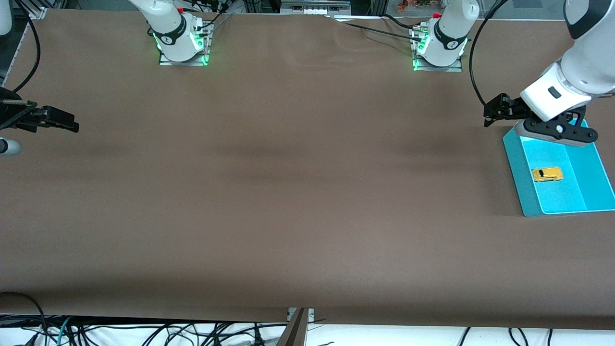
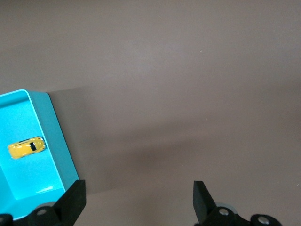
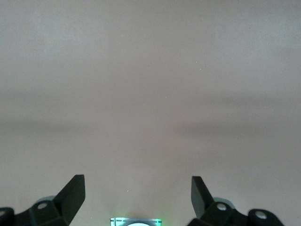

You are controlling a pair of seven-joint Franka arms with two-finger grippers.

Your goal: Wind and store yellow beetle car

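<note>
The yellow beetle car [image 1: 547, 174] lies inside a teal tray [image 1: 521, 185] at the left arm's end of the table; the left wrist view shows the car [image 2: 27, 147] on the tray's floor, with the tray's wall [image 2: 54, 136] beside it. My left gripper [image 1: 491, 112] hangs over bare table just off the tray's corner, open and empty [image 2: 138, 200]. My right gripper [image 1: 67, 122] waits over the right arm's end of the table, also open with nothing between its fingers [image 3: 137, 195].
The brown table [image 1: 288, 192] stretches between the two arms. Both arm bases [image 1: 182, 45] [image 1: 439, 50] stand along the edge farthest from the front camera. Cables [image 1: 144, 331] hang below the nearest edge.
</note>
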